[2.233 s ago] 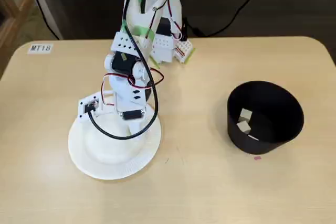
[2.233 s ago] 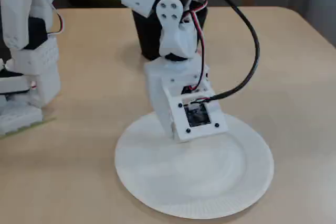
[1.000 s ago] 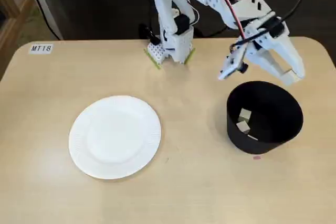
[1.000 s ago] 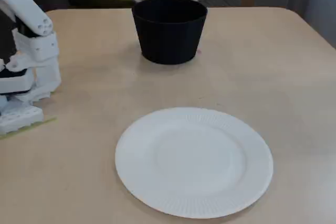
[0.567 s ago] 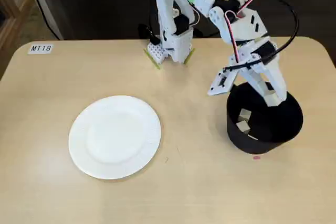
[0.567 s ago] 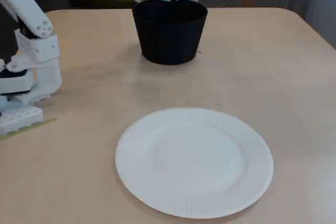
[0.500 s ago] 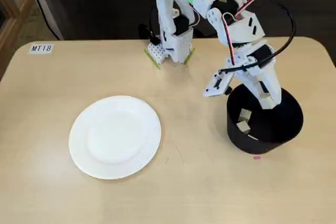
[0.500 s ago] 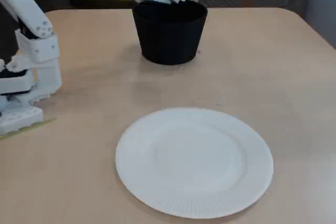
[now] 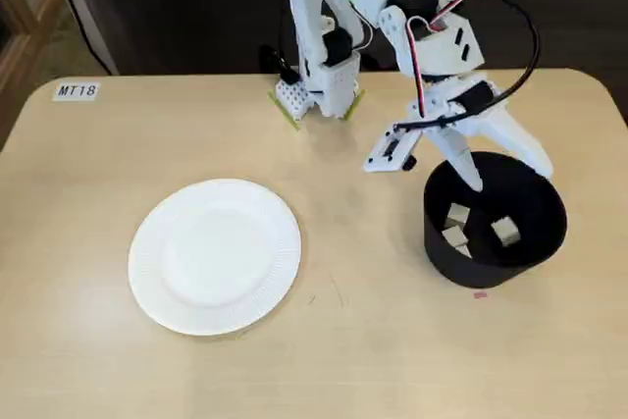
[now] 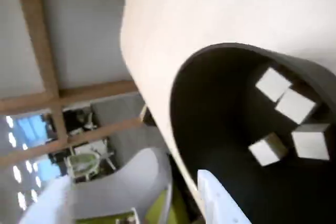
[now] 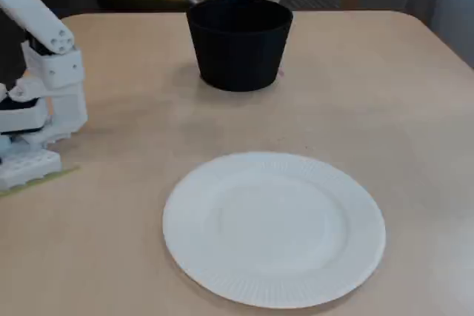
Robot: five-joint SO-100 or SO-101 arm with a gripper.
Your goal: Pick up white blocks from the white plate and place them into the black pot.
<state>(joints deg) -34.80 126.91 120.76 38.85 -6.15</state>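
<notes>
Light wooden table (image 9: 324, 340), rounded corners, takes up most of both fixed views. Round white paper plate with a ribbed rim (image 9: 215, 254) sits left of centre in a fixed view, nothing on it; another fixed view (image 11: 274, 227) confirms the bare plate from low and close. Matte black straight-walled pot (image 9: 495, 218) stands to the right, well apart from the plate.

Small off-white cubes (image 9: 504, 232) lie on the pot floor. The high fixed view shows four, one partly hidden; the wrist view looks straight in and shows four (image 10: 268, 149), three bunched near the far wall, one a little apart. The low fixed view shows only the pot's outer wall (image 11: 238, 46), contents hidden.

White two-finger gripper (image 9: 505, 166) hangs over the pot's back rim, fingers spread wide apart, nothing between them, one fingertip (image 9: 471, 176) dipping inside the rim. In the wrist view two white fingers poke in at the bottom edge. In the low view the gripper is cut off by the top edge, state unreadable there.

Arm base (image 9: 319, 95) at the table's far edge; small label reading MT18 (image 9: 77, 90) at the far-left corner. Small pink speck (image 9: 480, 293) just in front of the pot. Open tabletop between plate and pot and all along the near edge.
</notes>
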